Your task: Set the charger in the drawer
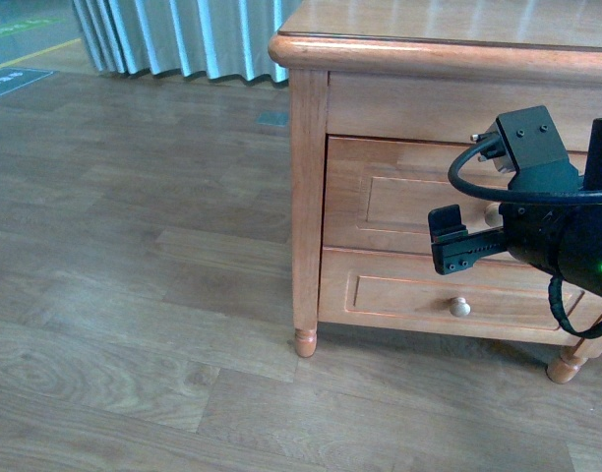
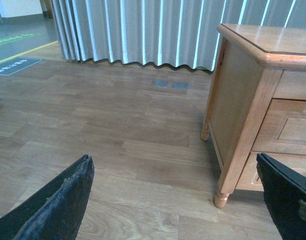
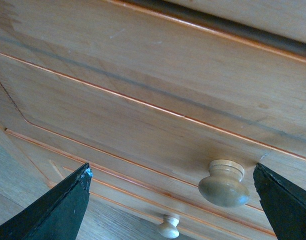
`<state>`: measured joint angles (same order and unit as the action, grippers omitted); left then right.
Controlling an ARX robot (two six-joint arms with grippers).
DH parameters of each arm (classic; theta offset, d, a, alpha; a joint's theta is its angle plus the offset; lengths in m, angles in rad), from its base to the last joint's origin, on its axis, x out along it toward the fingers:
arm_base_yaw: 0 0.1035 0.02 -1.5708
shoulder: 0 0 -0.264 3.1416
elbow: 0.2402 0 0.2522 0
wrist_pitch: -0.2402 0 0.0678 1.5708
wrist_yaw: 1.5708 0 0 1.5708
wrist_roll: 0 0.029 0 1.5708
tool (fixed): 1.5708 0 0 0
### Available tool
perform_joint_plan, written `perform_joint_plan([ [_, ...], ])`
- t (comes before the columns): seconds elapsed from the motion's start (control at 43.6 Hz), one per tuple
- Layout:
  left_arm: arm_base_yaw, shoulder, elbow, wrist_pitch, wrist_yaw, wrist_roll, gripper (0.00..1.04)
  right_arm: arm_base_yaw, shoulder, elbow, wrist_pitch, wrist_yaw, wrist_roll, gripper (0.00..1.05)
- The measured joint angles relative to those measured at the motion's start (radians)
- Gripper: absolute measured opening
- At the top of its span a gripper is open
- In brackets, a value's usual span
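You have even, soft daylight in all three views, coming through the pale curtain (image 2: pixel 158 32) behind the cabinet; its folds glow bright and slightly washed out in the left wrist view. The cabinet top (image 1: pixel 449 25) carries a broad, milky sheen along its front edge and near its left corner. Under the cabinet, the floor (image 1: pixel 134 295) holds only a faint, diffuse shadow. In the right wrist view the upper drawer (image 3: pixel 143 100) front is sharp enough for you to read the grain, and its knob (image 3: pixel 224 183) shows a soft highlight, while the dark gripper fingers (image 3: pixel 48 210) at the lower corners look fairly sharp, with their surface texture visible.
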<state>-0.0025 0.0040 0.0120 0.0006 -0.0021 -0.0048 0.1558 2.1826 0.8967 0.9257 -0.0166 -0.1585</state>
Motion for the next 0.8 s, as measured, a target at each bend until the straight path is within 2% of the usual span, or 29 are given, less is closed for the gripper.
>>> perform_joint_plan([
  [0.252,0.0,0.0,0.0,0.0,0.0,0.0,0.99,-0.014,-0.186,-0.157,-0.01,-0.054,0.008,0.96],
  [0.459,0.0,0.0,0.0,0.0,0.0,0.0,0.99,-0.08,-0.465,-0.378,-0.05,-0.105,0.036,0.96],
  [0.642,0.0,0.0,0.0,0.0,0.0,0.0,0.99,-0.172,-0.799,-0.554,-0.184,-0.139,0.069,0.96],
  [0.803,0.0,0.0,0.0,0.0,0.0,0.0,0.99,-0.252,-1.144,-0.653,-0.391,-0.189,0.112,0.96],
])
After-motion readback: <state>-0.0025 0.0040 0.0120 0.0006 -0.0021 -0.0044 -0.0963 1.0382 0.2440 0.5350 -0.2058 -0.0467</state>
